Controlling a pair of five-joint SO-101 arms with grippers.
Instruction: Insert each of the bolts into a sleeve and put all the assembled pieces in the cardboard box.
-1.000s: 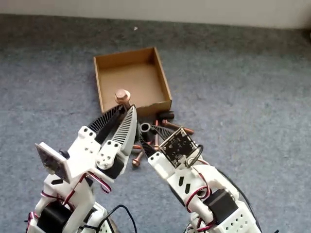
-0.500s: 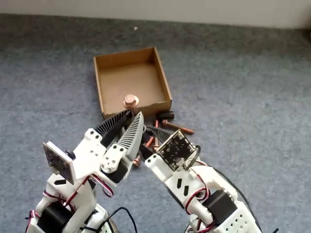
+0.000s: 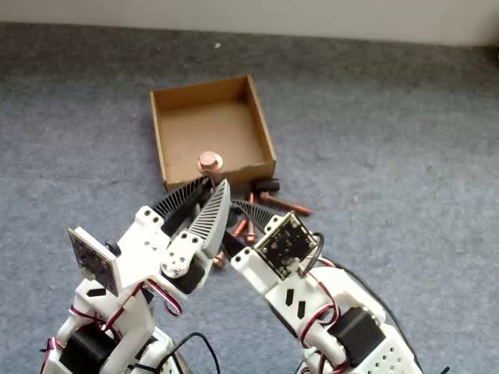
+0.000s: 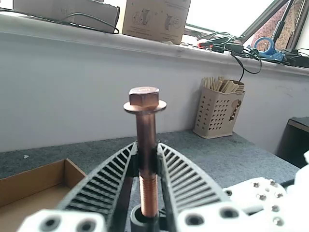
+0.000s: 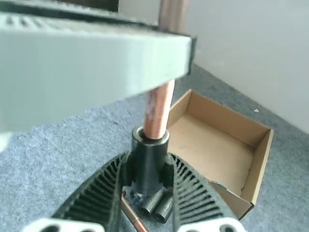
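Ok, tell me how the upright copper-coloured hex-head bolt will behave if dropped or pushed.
The copper-coloured hex-head bolt looks like solid metal: probably stiff and heavy for its size. Its round shaft would likely roll on the grey carpet, curving around the wide flange. Its tip is in the black cylindrical sleeve; released now, it may lean.

You're looking at a copper-coloured metal bolt [image 4: 146,128], smooth and faintly glossy, with rougher threading low on its shaft. The black cylindrical sleeve [image 5: 150,154] looks matt. The brown cardboard box [image 3: 204,86] is dull paperboard, and the grey table covering [image 3: 390,140] is coarse, felt-like cloth.
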